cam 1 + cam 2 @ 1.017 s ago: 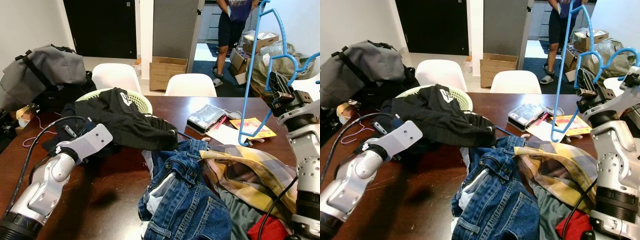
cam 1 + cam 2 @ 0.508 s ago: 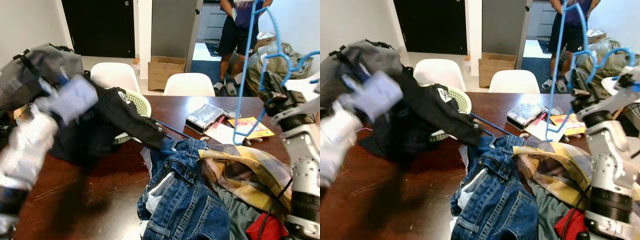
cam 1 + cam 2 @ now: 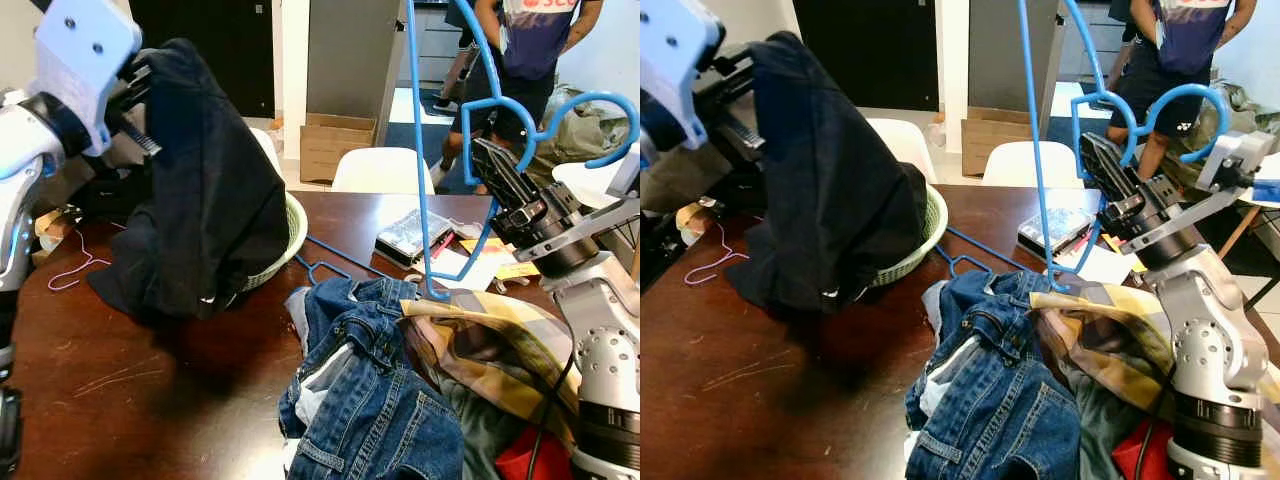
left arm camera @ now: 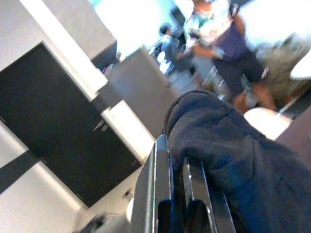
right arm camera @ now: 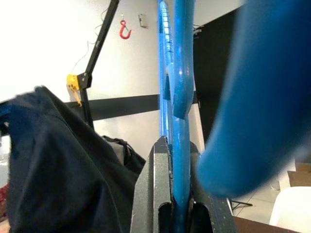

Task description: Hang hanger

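Observation:
My right gripper (image 3: pixel 484 158) is shut on a blue plastic hanger (image 3: pixel 415 150), held up over the right side of the table. The hanger's long bar runs from the top of the view down to the jeans, and its hook (image 3: pixel 600 100) curls behind my wrist. In the right wrist view the blue hanger (image 5: pixel 180 97) sits clamped between the black fingers (image 5: pixel 156 184). My left gripper (image 3: pixel 137 95) is raised high at the left, shut on a black garment (image 3: pixel 205 190). The garment hangs down over the basket. The left wrist view shows the dark cloth (image 4: pixel 218 155) pinched in the fingers (image 4: pixel 158 189).
A pale green basket (image 3: pixel 296 228) sits under the black garment. Jeans (image 3: pixel 370 400) and a yellow plaid cloth (image 3: pixel 500 340) are heaped on the brown table (image 3: pixel 130 390). A second blue hanger (image 3: pixel 335 262) lies by the jeans. White chairs (image 3: pixel 385 168) and a standing person (image 3: pixel 530 40) are behind.
My left arm has swung up and lifted the black garment off the basket and table. My right gripper has tilted the hanger toward the middle. The person behind has come closer.

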Tool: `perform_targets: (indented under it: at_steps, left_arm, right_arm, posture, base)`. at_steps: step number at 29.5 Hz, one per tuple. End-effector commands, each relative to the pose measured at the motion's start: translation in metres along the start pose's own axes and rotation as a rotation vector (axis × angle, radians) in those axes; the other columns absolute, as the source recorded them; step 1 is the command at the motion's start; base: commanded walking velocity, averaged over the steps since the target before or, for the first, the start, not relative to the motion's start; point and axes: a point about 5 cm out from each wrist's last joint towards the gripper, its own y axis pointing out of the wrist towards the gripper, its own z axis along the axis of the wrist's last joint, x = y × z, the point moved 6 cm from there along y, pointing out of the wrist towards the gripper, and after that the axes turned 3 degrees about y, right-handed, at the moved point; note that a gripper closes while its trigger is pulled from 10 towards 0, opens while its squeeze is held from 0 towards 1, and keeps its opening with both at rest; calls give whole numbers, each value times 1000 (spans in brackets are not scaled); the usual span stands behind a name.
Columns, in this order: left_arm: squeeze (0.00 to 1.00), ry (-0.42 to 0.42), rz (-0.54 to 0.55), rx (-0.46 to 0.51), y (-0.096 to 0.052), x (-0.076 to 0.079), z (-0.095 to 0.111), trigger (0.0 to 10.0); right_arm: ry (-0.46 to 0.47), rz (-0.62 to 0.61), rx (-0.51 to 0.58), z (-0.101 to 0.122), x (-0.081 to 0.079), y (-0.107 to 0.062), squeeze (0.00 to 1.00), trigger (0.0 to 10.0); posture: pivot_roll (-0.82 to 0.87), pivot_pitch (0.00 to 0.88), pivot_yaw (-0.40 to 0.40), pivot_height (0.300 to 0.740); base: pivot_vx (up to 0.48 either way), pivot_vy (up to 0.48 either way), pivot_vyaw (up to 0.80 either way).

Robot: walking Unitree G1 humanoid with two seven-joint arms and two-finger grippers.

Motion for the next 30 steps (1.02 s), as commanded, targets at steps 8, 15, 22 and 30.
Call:
perform_targets:
  at_steps: [8,15,22,30]
  left_arm:
    - [0,-126,-74,177,7,12,50,10000]
    - [0,-195,-136,183,9,31,52,10000]
    - [0,-218,-145,186,9,34,55,10000]
    - [0,-222,-55,350,8,-3,104,10000]
  right_arm:
    - [41,-24,33,-3,1,8,0,10000]
    - [66,-13,33,-6,-4,8,0,10000]
    - [84,6,30,-7,-10,7,0,10000]
    - [188,95,118,13,-21,1,0,10000]
  posture:
    - [19,0,-33,740]
    - [8,0,-30,740]
    - [7,0,-30,740]
    - [6,0,-28,740]
  base:
    - [-337,0,0]
    - [-425,0,0]
    - [-428,0,0]
    - [-432,0,0]
